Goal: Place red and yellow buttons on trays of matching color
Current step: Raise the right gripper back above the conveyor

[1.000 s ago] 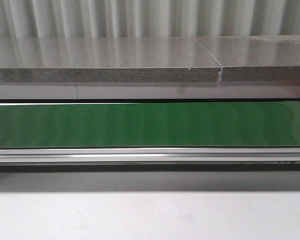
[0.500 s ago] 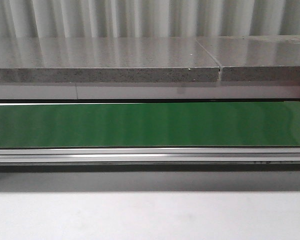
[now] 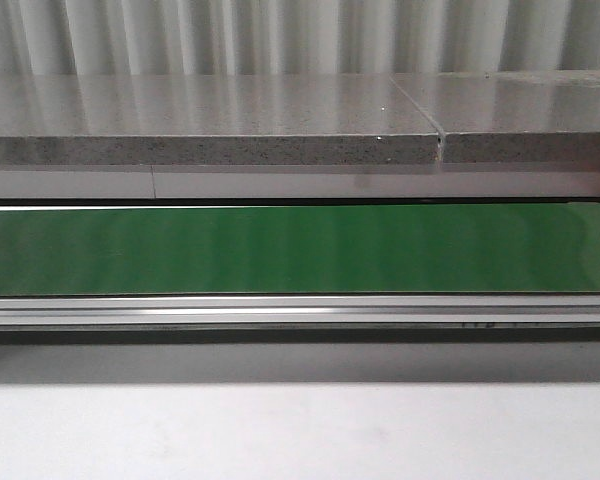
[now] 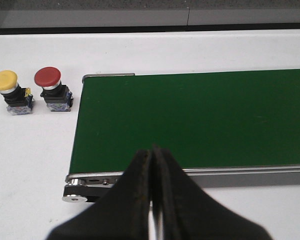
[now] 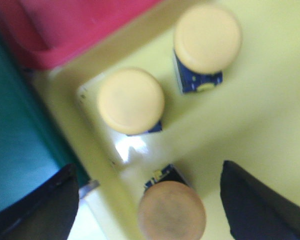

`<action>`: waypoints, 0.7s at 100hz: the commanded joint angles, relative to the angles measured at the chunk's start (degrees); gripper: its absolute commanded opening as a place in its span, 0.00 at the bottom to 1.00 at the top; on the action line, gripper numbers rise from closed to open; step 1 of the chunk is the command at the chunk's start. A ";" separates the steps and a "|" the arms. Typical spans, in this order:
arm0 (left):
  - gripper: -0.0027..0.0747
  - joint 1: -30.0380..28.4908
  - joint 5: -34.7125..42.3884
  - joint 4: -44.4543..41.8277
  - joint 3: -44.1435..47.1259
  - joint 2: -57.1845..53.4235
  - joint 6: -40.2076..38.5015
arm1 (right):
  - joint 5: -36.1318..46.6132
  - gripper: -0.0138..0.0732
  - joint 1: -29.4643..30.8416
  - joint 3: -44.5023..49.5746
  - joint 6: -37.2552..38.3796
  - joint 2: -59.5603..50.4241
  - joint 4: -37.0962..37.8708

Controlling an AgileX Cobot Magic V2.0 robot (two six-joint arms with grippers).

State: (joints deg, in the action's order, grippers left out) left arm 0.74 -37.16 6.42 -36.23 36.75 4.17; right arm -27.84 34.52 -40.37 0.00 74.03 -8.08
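On my right gripper [image 5: 149, 200] the dark fingers [image 5: 37, 207] stand wide apart, straddling a mushroom-capped yellow button [image 5: 171, 209] inside the pale yellow plastic tray [image 5: 270, 105]; I can't tell whether it touches either finger. Two more yellow buttons [image 5: 131, 100] sit there, with the red plastic tray [image 5: 70, 25] just beside. My left gripper [image 4: 152, 157] is pinched closed, empty, over the green conveyor belt [image 4: 200, 117]. Off the belt's end, a red-capped button [image 4: 48, 78] and another yellow-capped button [image 4: 4, 81] stand on the white table [image 4: 35, 150].
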 commanded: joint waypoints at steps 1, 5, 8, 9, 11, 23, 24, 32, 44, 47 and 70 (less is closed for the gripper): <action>0.01 0.58 4.15 0.79 -1.58 -0.18 -0.07 | 2.68 0.83 -1.07 -1.85 0.00 -5.14 -0.49; 0.01 0.58 4.15 0.79 -1.58 -0.18 -0.07 | 3.22 0.83 -2.31 -1.91 0.00 -7.08 -0.49; 0.01 0.58 4.15 0.79 -1.58 -0.18 -0.07 | 3.97 0.83 -3.22 -1.91 -0.45 -8.36 -0.49; 0.01 0.58 4.15 0.79 -1.58 -0.18 -0.07 | 4.10 0.83 -3.72 -1.91 -0.61 -9.01 -0.49; 0.01 0.58 4.15 0.79 -1.58 -0.18 -0.07 | 4.48 0.83 -4.51 -1.91 -1.11 -9.94 -0.49; 0.01 0.58 4.15 0.79 -1.58 -0.18 -0.07 | 5.37 0.83 -9.59 -1.91 -3.89 -14.96 -0.49; 0.01 0.58 4.15 0.79 -1.58 -0.18 -0.07 | 5.43 0.83 -9.92 -1.91 -4.05 -15.25 -0.49; 0.01 0.58 4.15 0.79 -1.58 -0.18 -0.07 | 5.63 0.83 -14.00 -1.91 -5.07 -18.66 -0.49; 0.01 0.58 4.15 0.79 -1.58 -0.18 -0.07 | 6.22 0.83 -19.50 -1.91 -7.39 -23.89 -0.49; 0.01 0.58 4.15 0.79 -1.58 -0.18 -0.07 | 6.22 0.83 -20.61 -1.91 -8.15 -25.14 -0.49; 0.01 0.58 4.15 0.79 -1.58 -0.18 -0.07 | 7.37 0.81 -27.31 1.03 -10.69 -33.61 -0.49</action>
State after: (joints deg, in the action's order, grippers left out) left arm 0.74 -37.16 6.42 -36.23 36.75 4.17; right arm -25.21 8.81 -39.18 -9.42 43.23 -8.35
